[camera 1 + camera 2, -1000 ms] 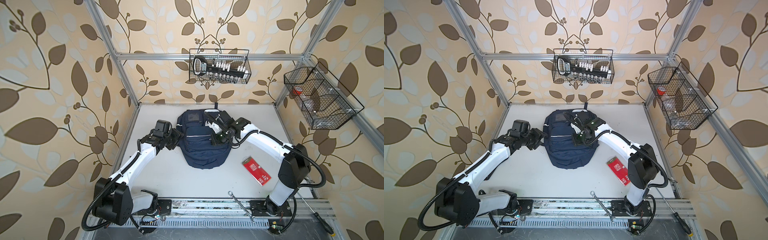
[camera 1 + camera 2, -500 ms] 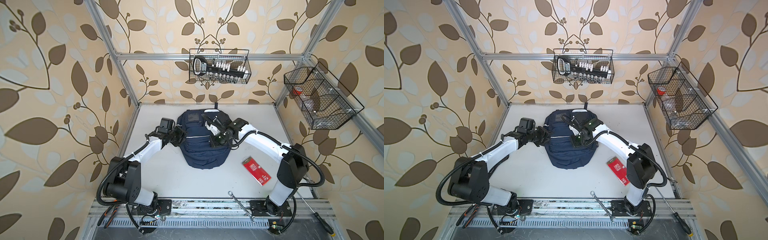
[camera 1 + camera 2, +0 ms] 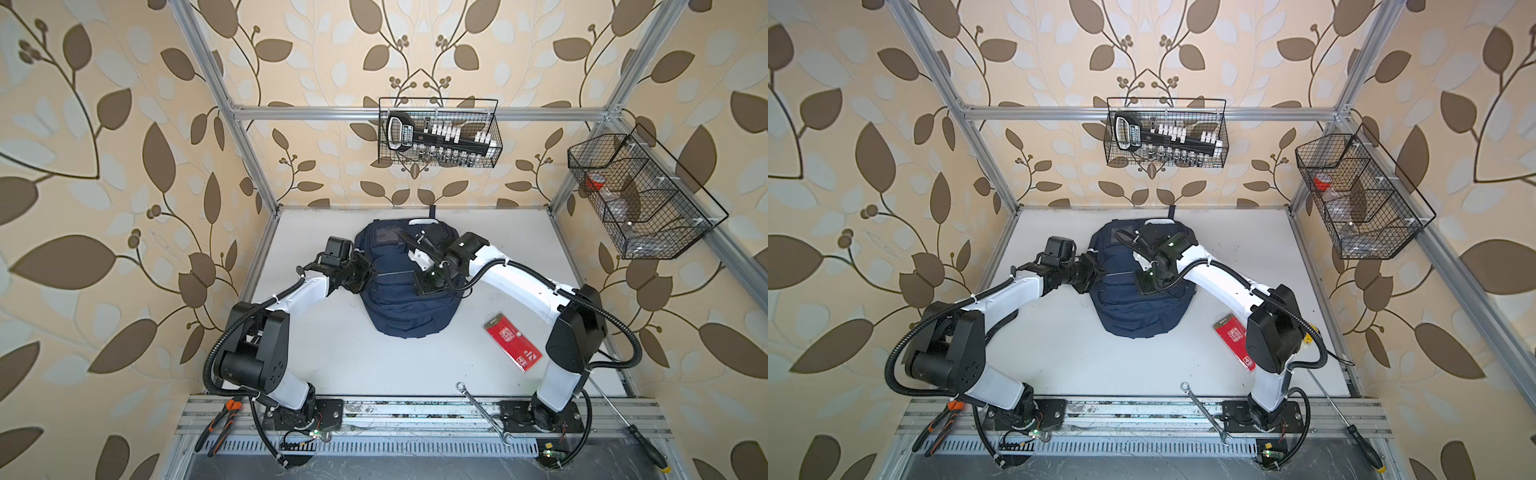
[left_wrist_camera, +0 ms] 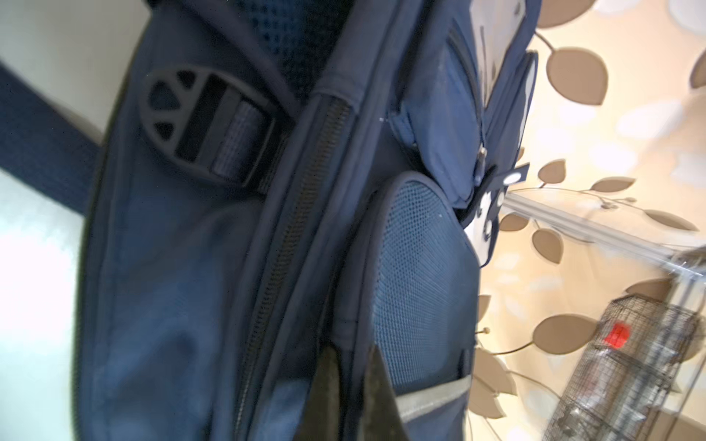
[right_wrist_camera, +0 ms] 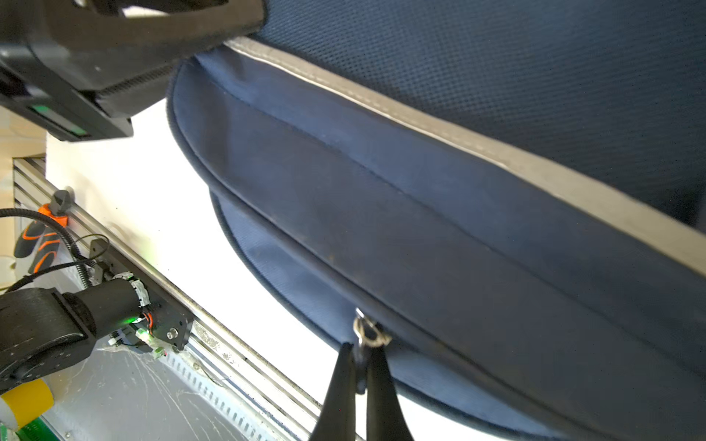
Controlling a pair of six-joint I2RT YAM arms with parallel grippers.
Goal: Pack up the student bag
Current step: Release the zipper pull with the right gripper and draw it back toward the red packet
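Right pincer (image 5: 361, 349) is pinched shut on the small metal zip pull (image 5: 367, 331) of the student bag (image 3: 409, 307), its two dark tips meeting around the tab at the curved edge of a front pocket. Left pincer (image 4: 350, 345) is narrow too, its tips nipping the piped rim of the mesh side pocket (image 4: 416, 275) on the bag's opposite flank. The navy bag lies flat on the white table (image 3: 374, 365), directly beneath the right pincer and against the left one, with its top loop toward the back wall. The step looks like drawing a zip open while the other side is braced. The tab is tiny and the hold shallow, so a pull off the zip's line could let it slip free. Soft cloth may bunch and jam the slider on the curve, or the whole bag may slide if the piping escapes. A red packet (image 3: 512, 344) lies well apart from both pincers, beside the right arm, with a spanner (image 3: 482, 411) nearer the front rail.
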